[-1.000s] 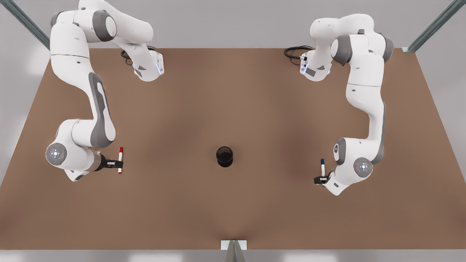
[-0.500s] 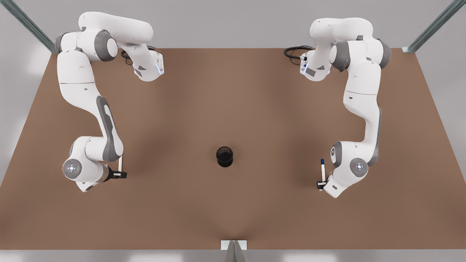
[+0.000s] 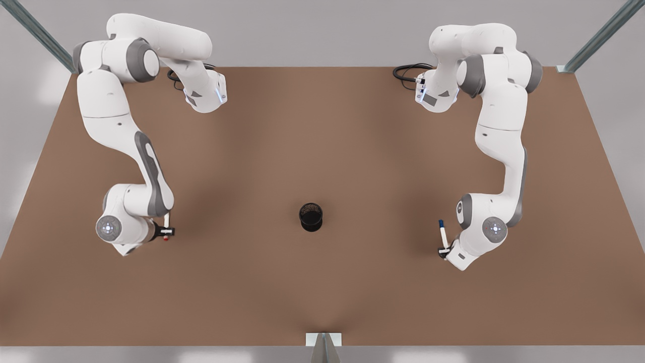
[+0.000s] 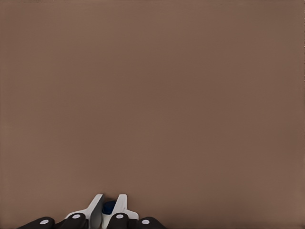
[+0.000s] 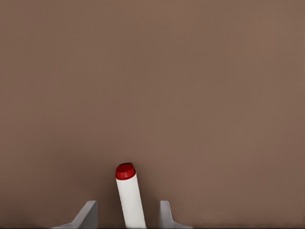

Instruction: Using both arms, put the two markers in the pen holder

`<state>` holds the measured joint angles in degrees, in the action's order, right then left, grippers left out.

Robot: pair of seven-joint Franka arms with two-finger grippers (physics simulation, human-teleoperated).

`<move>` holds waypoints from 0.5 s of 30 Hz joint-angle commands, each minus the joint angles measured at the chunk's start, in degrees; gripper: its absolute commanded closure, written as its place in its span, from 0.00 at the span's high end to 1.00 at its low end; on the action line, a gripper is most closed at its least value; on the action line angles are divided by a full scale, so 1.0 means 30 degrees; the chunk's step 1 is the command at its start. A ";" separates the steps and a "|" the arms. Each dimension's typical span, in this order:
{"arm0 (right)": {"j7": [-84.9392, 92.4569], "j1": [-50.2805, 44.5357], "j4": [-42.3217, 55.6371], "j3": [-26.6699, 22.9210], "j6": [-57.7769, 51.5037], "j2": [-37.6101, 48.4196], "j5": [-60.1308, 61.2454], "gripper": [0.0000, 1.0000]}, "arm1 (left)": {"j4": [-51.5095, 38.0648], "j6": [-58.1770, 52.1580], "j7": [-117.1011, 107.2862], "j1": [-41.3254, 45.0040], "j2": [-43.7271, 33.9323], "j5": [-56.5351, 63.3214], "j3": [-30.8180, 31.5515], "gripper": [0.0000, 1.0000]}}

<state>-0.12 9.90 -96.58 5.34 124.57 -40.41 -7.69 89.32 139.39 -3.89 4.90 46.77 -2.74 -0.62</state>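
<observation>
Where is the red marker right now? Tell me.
The red marker lies between the right gripper's open fingers on the front view's left, on the brown table, well apart from the pen holder at the table's middle.

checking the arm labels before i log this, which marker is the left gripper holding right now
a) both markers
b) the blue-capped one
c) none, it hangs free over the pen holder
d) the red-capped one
b: in the left wrist view a dark blue end sits pinched between the left gripper fingers, which matches the blue marker held by the arm on the front view's right; the red marker lies between the right gripper's open fingers.
</observation>
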 commanded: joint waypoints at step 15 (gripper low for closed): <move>0.0858 0.0012 -0.0445 0.0066 0.0869 -0.0035 -0.0073 0.33 | -0.2526 -1.1335 -0.2747 0.2323 -0.4690 -0.0024 0.0002 0.21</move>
<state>1.28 9.97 -97.94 5.52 127.01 -40.60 -7.90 82.56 116.95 -7.44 11.62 33.00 -2.17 -0.63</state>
